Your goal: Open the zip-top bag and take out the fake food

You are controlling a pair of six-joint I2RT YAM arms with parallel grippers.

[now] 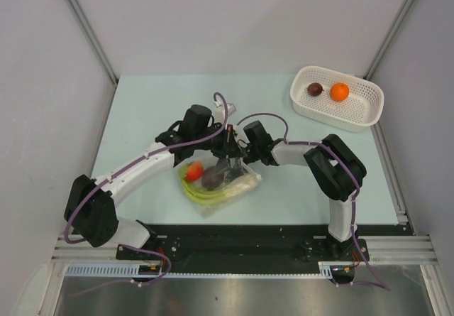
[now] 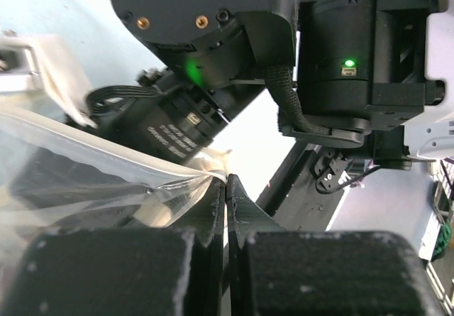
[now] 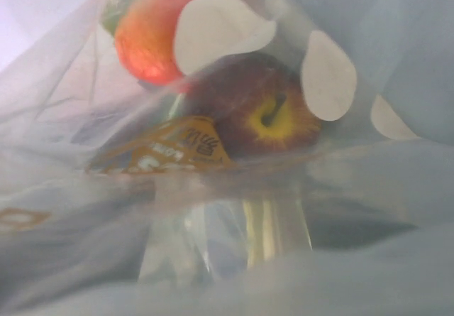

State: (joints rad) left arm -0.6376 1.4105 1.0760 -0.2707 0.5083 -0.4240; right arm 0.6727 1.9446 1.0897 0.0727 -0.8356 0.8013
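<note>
Fingers (image 2: 209, 213) of the left gripper (image 2: 225, 192) clench one edge of the zip-top bag (image 1: 220, 188). Right gripper (image 1: 233, 156) beside that edge: open, holding nothing.

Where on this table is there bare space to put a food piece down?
Bare table at the far left, beyond the left arm; also front right, between the right arm and the table edge, nearer than the basket. Crowded: the centre, around the zip-top bag.

1. The zip-top bag (image 1: 234, 188) is clear.
2. Through it show a red tomato (image 1: 194, 170), a purple-brown lump (image 1: 213, 178) and green stalks (image 1: 201, 195).
3. The white basket (image 1: 355, 115) is perforated.
4. The ball (image 1: 340, 91) is orange.
5. The table (image 1: 142, 117) is pale mint.
</note>
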